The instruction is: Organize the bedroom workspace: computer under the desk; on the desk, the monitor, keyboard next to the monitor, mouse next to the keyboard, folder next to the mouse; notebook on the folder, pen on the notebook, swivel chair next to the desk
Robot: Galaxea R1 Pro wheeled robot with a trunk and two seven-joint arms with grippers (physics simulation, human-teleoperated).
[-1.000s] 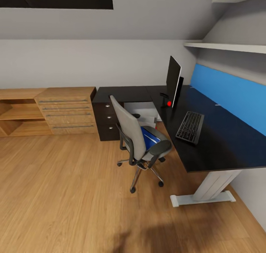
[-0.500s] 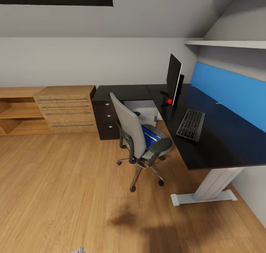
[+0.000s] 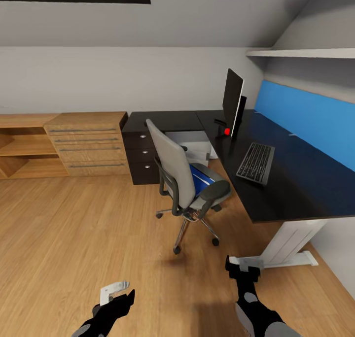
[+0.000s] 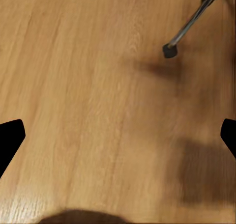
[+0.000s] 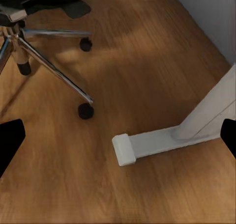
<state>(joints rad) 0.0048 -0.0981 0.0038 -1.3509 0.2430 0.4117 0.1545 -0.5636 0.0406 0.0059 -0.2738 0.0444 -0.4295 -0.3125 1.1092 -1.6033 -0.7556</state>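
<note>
The black desk (image 3: 291,189) runs along the right wall. On it stand the monitor (image 3: 231,100), seen edge-on, and the keyboard (image 3: 256,162). The grey swivel chair (image 3: 172,167) sits in front of the desk with the blue folder (image 3: 199,182) on its seat. The light grey computer (image 3: 195,147) is under the desk corner. The mouse, notebook and pen are out of view. My left gripper (image 3: 118,293) (image 4: 118,135) hangs open over bare floor. My right gripper (image 3: 243,269) (image 5: 118,135) is open above the desk's white foot (image 5: 162,143), near the chair's chrome base (image 5: 49,62).
A wooden dresser (image 3: 86,142) and open shelves (image 3: 24,147) line the back wall at left. A blue wall panel (image 3: 305,120) and wall shelves (image 3: 305,53) sit above the desk. A small red dot (image 3: 227,131) shows by the monitor's foot. Wood floor (image 3: 74,228) spreads at left.
The camera has come closer and tipped down a little. Both arms have risen into the bottom of the head view. The chair and desk things have not moved.
</note>
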